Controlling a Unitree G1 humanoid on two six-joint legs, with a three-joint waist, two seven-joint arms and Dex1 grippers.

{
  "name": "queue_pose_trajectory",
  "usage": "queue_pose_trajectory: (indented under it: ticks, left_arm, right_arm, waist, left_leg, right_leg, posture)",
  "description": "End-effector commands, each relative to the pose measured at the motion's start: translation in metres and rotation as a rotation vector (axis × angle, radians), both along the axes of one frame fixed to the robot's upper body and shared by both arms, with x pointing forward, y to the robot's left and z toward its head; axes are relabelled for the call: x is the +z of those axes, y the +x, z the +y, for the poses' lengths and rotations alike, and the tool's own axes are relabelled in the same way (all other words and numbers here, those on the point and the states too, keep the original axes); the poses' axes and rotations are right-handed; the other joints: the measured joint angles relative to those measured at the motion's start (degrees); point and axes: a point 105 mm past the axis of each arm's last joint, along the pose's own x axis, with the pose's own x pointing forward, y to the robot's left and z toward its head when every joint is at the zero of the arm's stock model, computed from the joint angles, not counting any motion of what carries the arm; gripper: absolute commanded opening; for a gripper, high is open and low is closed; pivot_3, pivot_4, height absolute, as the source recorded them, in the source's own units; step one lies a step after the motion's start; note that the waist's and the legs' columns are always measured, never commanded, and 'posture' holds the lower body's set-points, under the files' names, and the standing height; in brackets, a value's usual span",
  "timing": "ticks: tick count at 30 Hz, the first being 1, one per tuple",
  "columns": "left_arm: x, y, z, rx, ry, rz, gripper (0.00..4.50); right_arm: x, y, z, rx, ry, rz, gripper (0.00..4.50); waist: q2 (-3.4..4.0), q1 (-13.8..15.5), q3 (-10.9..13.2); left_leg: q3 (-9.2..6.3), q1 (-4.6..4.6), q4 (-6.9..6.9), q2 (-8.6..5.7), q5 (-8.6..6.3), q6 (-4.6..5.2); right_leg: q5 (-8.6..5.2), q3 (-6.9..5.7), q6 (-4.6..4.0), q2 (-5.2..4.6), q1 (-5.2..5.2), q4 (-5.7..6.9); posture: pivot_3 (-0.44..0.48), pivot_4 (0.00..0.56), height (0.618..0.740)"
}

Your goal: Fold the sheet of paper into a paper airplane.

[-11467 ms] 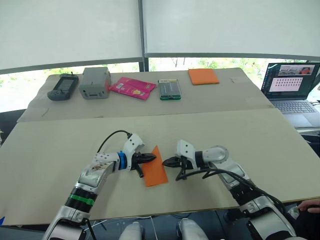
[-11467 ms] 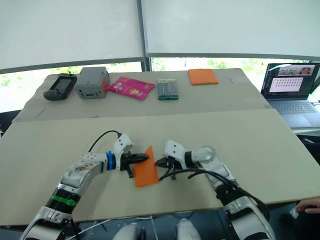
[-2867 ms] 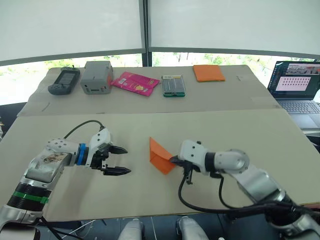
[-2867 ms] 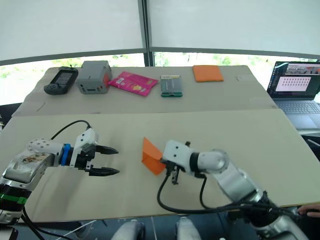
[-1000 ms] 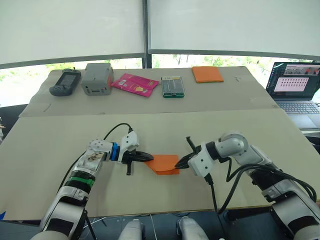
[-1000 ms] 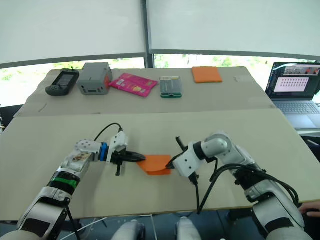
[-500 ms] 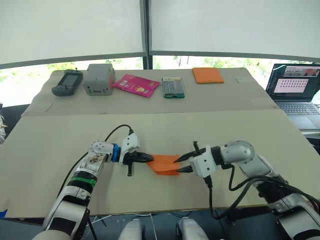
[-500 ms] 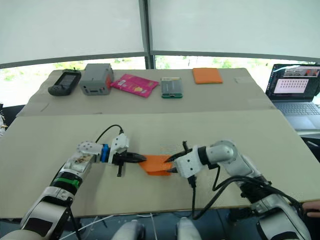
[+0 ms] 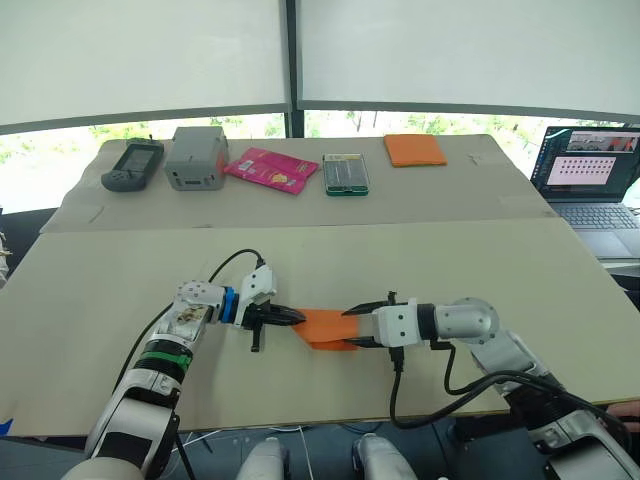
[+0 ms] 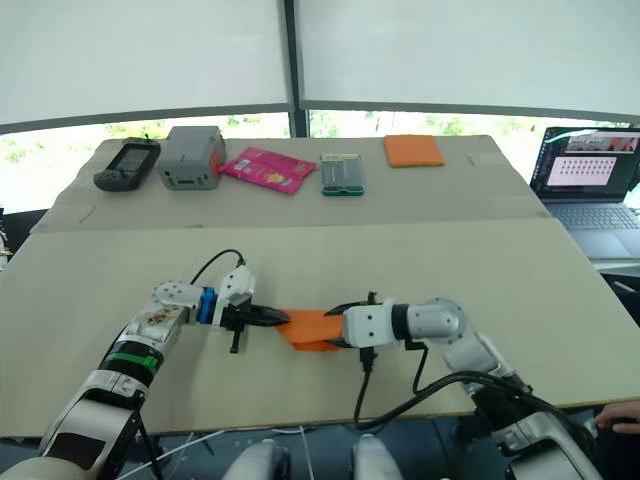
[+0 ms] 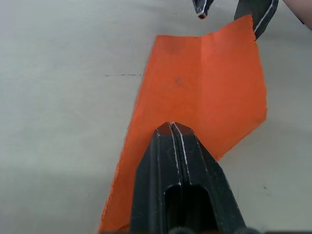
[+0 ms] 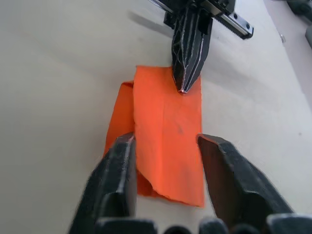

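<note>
The sheet of paper [image 9: 322,325], bright orange and folded into a flat layered piece with a crease down it, lies near the front of the table [image 9: 470,260]. My left gripper [image 9: 293,318] is shut, and its joined fingertips [image 11: 171,127] rest on top of the paper's left end. My right gripper [image 9: 352,326] is open at the paper's right end, with one finger [image 12: 122,165] on each side of the paper [image 12: 168,141] and nothing held between them. The left gripper's tip [image 12: 183,87] touches the paper's far edge in the right wrist view.
Along the back table stand a black handheld device [image 9: 131,166], a grey box [image 9: 195,158], a pink packet [image 9: 264,168], a green-edged case [image 9: 345,173] and a smooth orange rectangle [image 9: 415,150]. An open laptop [image 9: 590,165] stands at the right. A person's hand [image 10: 620,415] shows at the lower right.
My right gripper has turned level and risen a little, so its open fingers now sit either side of the paper's right end. The left gripper stays on the paper.
</note>
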Motion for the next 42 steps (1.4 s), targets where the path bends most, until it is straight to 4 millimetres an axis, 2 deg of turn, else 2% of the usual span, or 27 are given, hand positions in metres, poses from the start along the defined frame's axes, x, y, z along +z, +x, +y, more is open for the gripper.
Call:
queue_pose_trajectory:
  ticks: [1, 3, 4, 6, 13, 17, 20, 22, 24, 28, 33, 36, 39, 42]
  left_arm:
    - [0.002, -0.001, 0.005, -0.007, 0.003, -0.006, 0.0]
    - [0.002, -0.002, 0.006, -0.005, 0.002, -0.005, 0.0]
    - [0.002, -0.002, 0.006, -0.002, 0.0, -0.006, 0.0]
    - [0.004, -0.002, 0.006, 0.005, -0.015, -0.004, 0.0]
    - [0.007, -0.002, 0.011, 0.042, -0.035, -0.008, 0.0]
    - [0.008, -0.002, 0.013, 0.053, -0.037, -0.01, 0.0]
    - [0.009, -0.001, 0.013, 0.061, -0.048, -0.012, 0.0]
    - [0.013, -0.002, 0.013, 0.059, -0.061, -0.012, 0.0]
    - [0.016, -0.003, 0.013, 0.057, -0.074, -0.011, 0.0]
    - [0.028, -0.004, 0.014, 0.06, -0.095, -0.03, 0.0]
    - [0.046, -0.006, 0.003, 0.041, -0.142, -0.04, 0.0]
    - [0.039, -0.013, 0.001, 0.005, -0.099, -0.034, 0.0]
    - [0.022, -0.019, 0.006, -0.007, -0.033, -0.014, 0.0]
    - [0.007, -0.023, 0.013, -0.022, 0.042, -0.019, 0.0]
  right_arm:
    - [0.017, 0.009, -0.005, -0.085, 0.103, 0.122, 0.81]
    - [0.011, 0.008, -0.007, -0.12, 0.108, 0.28, 0.12]
    - [0.009, 0.007, -0.008, -0.138, 0.113, 0.355, 0.03]
    - [0.011, 0.013, -0.008, -0.185, 0.141, 0.459, 0.03]
    - [0.017, 0.033, -0.004, -0.279, 0.22, 0.637, 0.03]
    - [0.013, 0.034, -0.003, -0.292, 0.212, 0.708, 0.03]
    - [0.008, 0.037, -0.002, -0.319, 0.216, 0.843, 0.03]
    - [0.019, 0.031, 0.003, -0.265, 0.254, 0.925, 0.03]
    - [0.025, 0.028, 0.004, -0.234, 0.257, 0.934, 0.03]
    - [0.025, 0.01, 0.001, -0.131, 0.153, 0.907, 0.03]
    - [0.026, 0.008, -0.004, -0.102, 0.116, 0.883, 0.03]
    - [0.022, 0.007, -0.007, -0.087, 0.072, 0.867, 0.03]
    - [0.013, 0.004, -0.012, -0.055, -0.008, 0.827, 0.03]
    - [0.013, 0.006, -0.015, -0.049, -0.016, 0.822, 0.03]
  waist:
    - [0.0, 0.0, 0.0]
    - [0.0, 0.0, 0.0]
    - [0.0, 0.0, 0.0]
    - [0.0, 0.0, 0.0]
    - [0.0, -0.2, 0.0]
    - [0.0, -0.1, 0.0]
    - [0.0, -0.1, 0.0]
    - [0.01, -0.2, 0.0]
    - [0.0, -0.2, 0.0]
    - [0.01, -0.3, 0.0]
    - [0.01, -0.3, 0.0]
    - [0.01, -0.3, 0.0]
    - [0.01, -0.5, 0.0]
    - [0.01, -1.0, 0.0]
  left_leg:
    - [0.0, 0.0, 0.0, 0.0, 0.0, 0.0]
    - [-0.01, 0.01, 0.0, 0.01, 0.0, 0.0]
    - [-0.02, 0.01, 0.0, 0.01, 0.0, 0.0]
    - [-0.04, 0.01, -0.01, 0.03, 0.0, 0.0]
    - [-0.05, -0.02, -0.02, 0.09, 0.0, 0.0]
    - [-0.05, -0.09, -0.02, 0.06, 0.0, 0.0]
    - [-0.05, -0.1, -0.01, 0.05, 0.0, 0.0]
    - [-0.05, -0.08, 0.0, 0.06, 0.0, 0.0]
    - [-0.08, -0.09, -0.01, 0.09, 0.0, 0.0]
    - [-0.1, -0.22, -0.01, 0.08, 0.0, 0.0]
    - [-0.11, -0.23, 0.0, 0.07, 0.0, 0.0]
    - [-0.11, -0.22, 0.0, 0.07, 0.0, 0.0]
    - [-0.09, -0.19, -0.01, 0.07, 0.0, 0.0]
    - [-0.08, -0.21, -0.02, 0.09, 0.0, 0.0]
  right_leg:
    - [0.0, 0.0, 0.0, 0.0, 0.0, 0.0]
    - [0.0, 0.0, -0.01, 0.0, 0.01, 0.0]
    - [0.0, -0.01, -0.01, 0.01, 0.01, 0.0]
    - [0.01, -0.02, -0.01, 0.01, 0.0, 0.0]
    - [0.02, -0.04, -0.03, 0.06, -0.05, 0.0]
    - [0.02, -0.05, -0.04, 0.05, -0.09, -0.01]
    - [0.03, -0.04, -0.03, 0.03, -0.09, -0.01]
    - [0.04, -0.04, -0.03, 0.04, -0.09, -0.01]
    - [0.04, -0.06, -0.03, 0.06, -0.1, 0.0]
    - [0.03, -0.09, -0.02, 0.05, -0.19, -0.01]
    - [0.01, -0.1, 0.04, 0.04, -0.18, -0.05]
    - [0.01, -0.1, 0.04, 0.04, -0.17, -0.05]
    - [0.01, -0.1, 0.04, 0.04, -0.16, -0.06]
    - [0.02, -0.1, 0.02, 0.06, -0.19, -0.06]
  posture:
    - [0.0, 0.15, 0.74]
    - [0.0, 0.15, 0.74]
    - [0.0, 0.15, 0.74]
    - [0.0, 0.15, 0.74]
    - [0.0, 0.15, 0.74]
    - [0.0, 0.15, 0.74]
    - [0.0, 0.15, 0.74]
    - [0.0, 0.15, 0.74]
    - [0.0, 0.15, 0.74]
    - [0.0, 0.15, 0.74]
    - [0.0, 0.15, 0.74]
    - [0.0, 0.15, 0.74]
    - [0.0, 0.15, 0.74]
    - [0.0, 0.15, 0.74]
